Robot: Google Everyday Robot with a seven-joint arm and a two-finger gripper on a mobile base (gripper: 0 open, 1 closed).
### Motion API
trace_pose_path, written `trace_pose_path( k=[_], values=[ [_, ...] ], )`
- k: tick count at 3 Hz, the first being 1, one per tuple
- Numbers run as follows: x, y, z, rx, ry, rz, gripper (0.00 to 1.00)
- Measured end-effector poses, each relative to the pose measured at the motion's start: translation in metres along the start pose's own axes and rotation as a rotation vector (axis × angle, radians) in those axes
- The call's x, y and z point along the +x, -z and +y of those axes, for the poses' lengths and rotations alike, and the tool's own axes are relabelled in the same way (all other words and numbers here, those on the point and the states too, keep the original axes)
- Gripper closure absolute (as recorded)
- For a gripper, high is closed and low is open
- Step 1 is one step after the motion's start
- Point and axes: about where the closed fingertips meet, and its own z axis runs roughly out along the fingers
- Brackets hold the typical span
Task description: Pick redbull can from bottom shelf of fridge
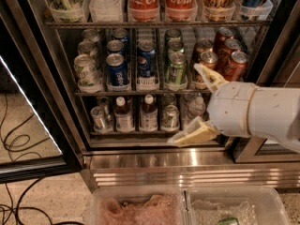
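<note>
The fridge [56,125] stands open with its ribbed steel base [187,170] below. On the bottom shelf [136,132] the slim silver redbull can [98,118] stands at the far left, next to two white-capped brown bottles [123,115]. My gripper [183,104] reaches in from the right on a white arm [253,111]. It is open and empty, in front of the right lanes of the bottom shelf. It is well to the right of the redbull can. It hides the shelf's right end.
Another small silver can [169,116] and a clear water bottle [196,106] stand just left of and behind the gripper. The rack above holds Pepsi cans [116,70], green cans [176,69] and orange cans [232,63]. Two clear bins [187,196] sit below. Cables [18,139] lie at the left.
</note>
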Motion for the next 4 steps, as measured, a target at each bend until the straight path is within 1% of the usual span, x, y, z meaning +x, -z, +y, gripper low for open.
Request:
trace_pose_path(
  k=[1,2,3,4],
  values=[
    [-0.017,-0.039,0.014,-0.022,0.006,-0.042,0.00],
    [-0.017,-0.039,0.014,-0.023,0.007,-0.042,0.00],
    [-0.004,-0.051,0.030,-0.020,-0.041,-0.019,0.00],
    [0.023,-0.070,0.056,-0.035,-0.094,0.055,0.00]
  ],
)
